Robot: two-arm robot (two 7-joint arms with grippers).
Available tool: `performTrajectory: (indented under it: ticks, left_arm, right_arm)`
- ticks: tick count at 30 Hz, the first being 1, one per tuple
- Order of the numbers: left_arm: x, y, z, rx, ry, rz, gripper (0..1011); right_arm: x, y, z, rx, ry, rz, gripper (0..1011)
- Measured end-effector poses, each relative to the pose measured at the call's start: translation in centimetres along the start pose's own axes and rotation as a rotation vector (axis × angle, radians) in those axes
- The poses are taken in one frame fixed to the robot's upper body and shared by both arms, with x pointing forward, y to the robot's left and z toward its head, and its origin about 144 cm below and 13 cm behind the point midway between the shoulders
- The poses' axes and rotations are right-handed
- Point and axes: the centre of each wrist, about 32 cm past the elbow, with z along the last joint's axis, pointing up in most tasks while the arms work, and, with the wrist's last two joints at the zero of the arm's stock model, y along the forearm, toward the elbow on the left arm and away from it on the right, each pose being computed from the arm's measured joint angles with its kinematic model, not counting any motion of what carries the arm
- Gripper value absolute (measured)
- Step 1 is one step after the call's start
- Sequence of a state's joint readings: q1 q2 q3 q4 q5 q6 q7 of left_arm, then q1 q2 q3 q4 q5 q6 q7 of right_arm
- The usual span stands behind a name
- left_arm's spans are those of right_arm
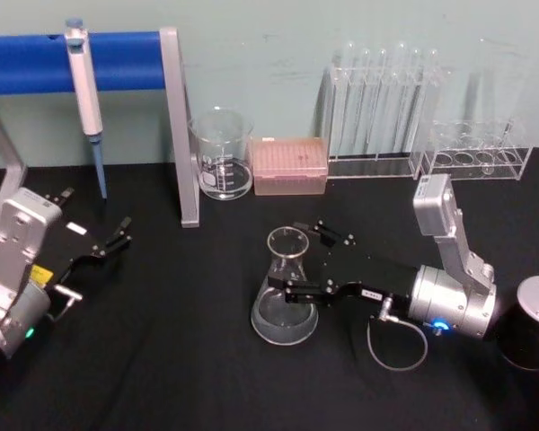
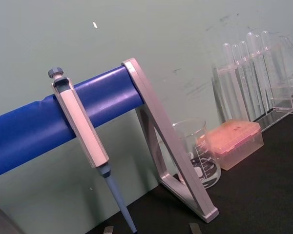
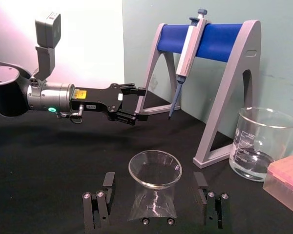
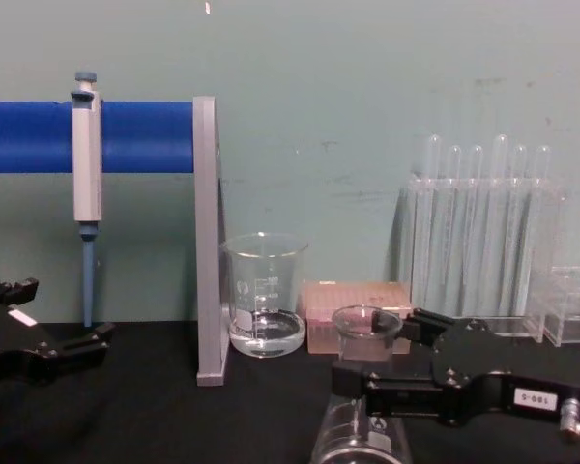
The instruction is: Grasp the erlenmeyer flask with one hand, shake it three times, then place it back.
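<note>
The erlenmeyer flask (image 1: pixel 284 296), clear glass with a wide base and flared rim, stands upright on the black table (image 1: pixel 180 359) near the middle. My right gripper (image 1: pixel 293 259) reaches in from the right and is open, one finger on each side of the flask's neck. In the right wrist view the flask (image 3: pixel 154 187) sits between the two fingers (image 3: pixel 108 181) with a gap on both sides. The chest view shows the flask (image 4: pixel 365 333) low at centre with the right gripper (image 4: pixel 362 350) around its neck. My left gripper (image 1: pixel 103 251) is open and idle at the table's left.
A glass beaker (image 1: pixel 223 154) and a pink tip box (image 1: pixel 290 166) stand behind the flask. Test tube racks (image 1: pixel 382 108) line the back right. A pipette (image 1: pixel 85 90) hangs on the blue-barred stand (image 1: pixel 178 126) at back left. A black cylinder (image 1: pixel 530 332) sits far right.
</note>
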State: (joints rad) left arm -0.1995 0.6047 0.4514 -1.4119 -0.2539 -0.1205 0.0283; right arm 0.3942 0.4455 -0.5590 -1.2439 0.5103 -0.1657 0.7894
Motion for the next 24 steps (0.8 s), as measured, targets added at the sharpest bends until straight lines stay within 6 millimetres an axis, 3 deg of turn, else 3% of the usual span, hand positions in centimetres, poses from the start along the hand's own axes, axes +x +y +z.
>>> performTrajectory:
  ticks: [24]
  left_arm:
    - [0.00,0.00,0.00,0.000,0.000,0.000,1001]
  right_arm:
    - [0.84,0.74,-0.41,-0.020,0.014,0.008,1000]
